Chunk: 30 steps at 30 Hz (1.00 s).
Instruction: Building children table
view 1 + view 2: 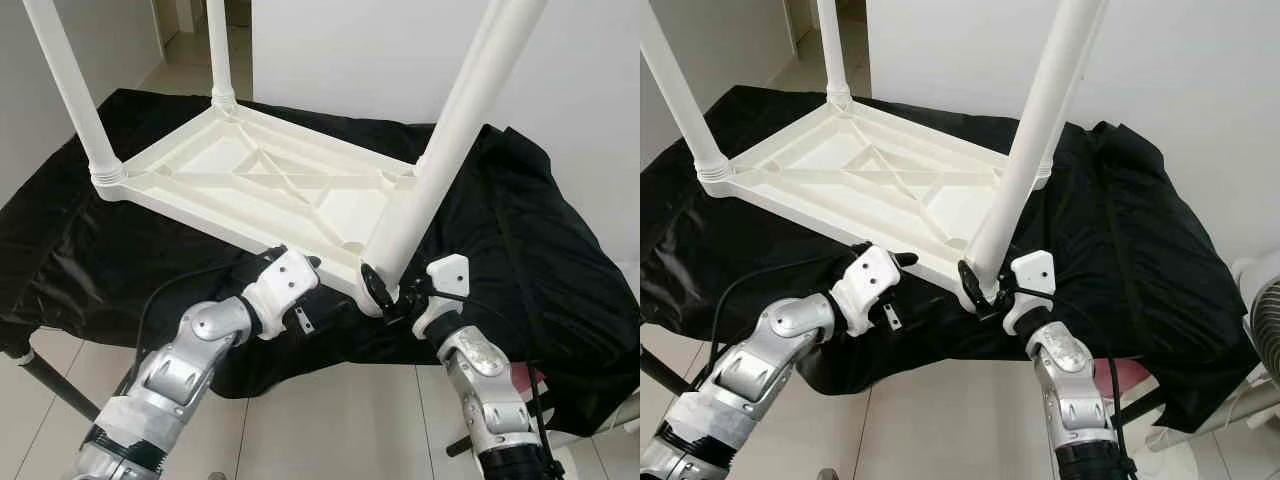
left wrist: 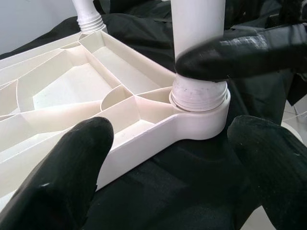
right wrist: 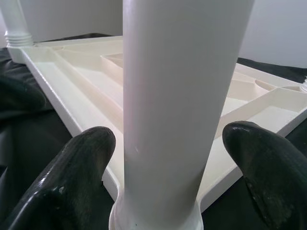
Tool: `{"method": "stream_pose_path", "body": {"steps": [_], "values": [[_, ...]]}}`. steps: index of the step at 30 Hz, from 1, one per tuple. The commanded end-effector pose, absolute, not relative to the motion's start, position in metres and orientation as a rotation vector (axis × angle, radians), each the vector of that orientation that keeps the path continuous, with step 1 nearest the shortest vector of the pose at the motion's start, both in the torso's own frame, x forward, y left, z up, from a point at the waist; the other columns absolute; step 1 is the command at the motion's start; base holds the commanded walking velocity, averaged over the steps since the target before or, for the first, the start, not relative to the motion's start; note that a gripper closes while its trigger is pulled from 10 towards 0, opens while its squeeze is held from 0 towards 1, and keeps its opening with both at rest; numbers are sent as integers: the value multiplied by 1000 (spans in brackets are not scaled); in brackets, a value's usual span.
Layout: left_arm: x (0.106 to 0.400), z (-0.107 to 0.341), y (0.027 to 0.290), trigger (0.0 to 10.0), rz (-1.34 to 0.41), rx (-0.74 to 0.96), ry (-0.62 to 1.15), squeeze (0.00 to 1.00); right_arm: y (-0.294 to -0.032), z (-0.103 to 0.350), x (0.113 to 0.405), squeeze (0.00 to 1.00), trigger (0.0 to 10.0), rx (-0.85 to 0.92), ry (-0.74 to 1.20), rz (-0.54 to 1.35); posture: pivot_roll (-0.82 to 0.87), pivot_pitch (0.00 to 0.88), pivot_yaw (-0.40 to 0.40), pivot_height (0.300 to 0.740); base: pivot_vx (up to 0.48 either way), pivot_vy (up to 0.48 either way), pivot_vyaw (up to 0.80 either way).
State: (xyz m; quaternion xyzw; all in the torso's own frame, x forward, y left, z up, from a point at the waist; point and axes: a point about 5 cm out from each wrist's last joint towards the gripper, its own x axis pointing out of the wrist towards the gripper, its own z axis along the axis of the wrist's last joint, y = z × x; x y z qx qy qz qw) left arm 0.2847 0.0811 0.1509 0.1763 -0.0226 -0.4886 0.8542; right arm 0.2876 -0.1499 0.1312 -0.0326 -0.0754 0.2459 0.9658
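At the near corner of the upturned tabletop (image 1: 270, 190), on the black cloth (image 1: 520, 240), the leg (image 1: 440, 150) stands upright in its socket. My right gripper (image 1: 385, 290), jaws spread, straddles its base; the left gripper (image 1: 300, 268), also spread, waits beside.

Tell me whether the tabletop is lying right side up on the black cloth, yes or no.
No, the white tabletop lies upside down on the black cloth, its ribbed underside facing up and its legs pointing upward.
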Motion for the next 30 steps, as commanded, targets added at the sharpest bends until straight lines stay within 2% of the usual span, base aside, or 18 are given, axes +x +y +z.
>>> {"method": "stream_pose_path", "body": {"steps": [1,10,11,12,13,15,16,27,28,30], "values": [[283,152,81,10000,-1065,376,-52,0,-152,130,289,0,10000,-72,-150,532,-6,0,-75,740,0,0,0],[285,152,83,10000,-1057,384,-40,0,-152,126,306,0,10000,-115,-76,690,2,0,-71,740,0,0,0],[286,152,83,10000,-1056,385,-39,0,-151,127,311,0,3843,-125,-72,709,8,0,-71,740,0,0,0],[286,152,83,10000,-1055,384,-39,0,-149,128,314,0,3843,-132,-70,726,8,0,-71,740,0,0,0],[286,152,83,10000,-1054,385,-39,0,-149,128,317,0,1882,-133,-70,738,9,0,-72,740,0,0,0],[286,152,83,10000,-1052,385,-39,0,-148,129,319,0,1882,-132,-70,743,9,0,-72,740,0,0,0],[285,152,84,10000,-1052,384,-38,0,-148,128,320,0,0,-135,-66,744,13,0,-73,740,0,0,0],[284,152,84,10000,-1052,385,-35,0,-154,122,322,0,0,-123,-40,767,16,0,-73,740,0,0,0],[284,152,84,10000,-1053,384,-34,0,-154,120,322,0,10000,-122,-36,766,14,0,-71,740,0,0,0],[284,151,84,10000,-1055,384,-32,0,-155,120,320,0,10000,-115,-40,755,11,0,-69,740,0,0,0]]}}
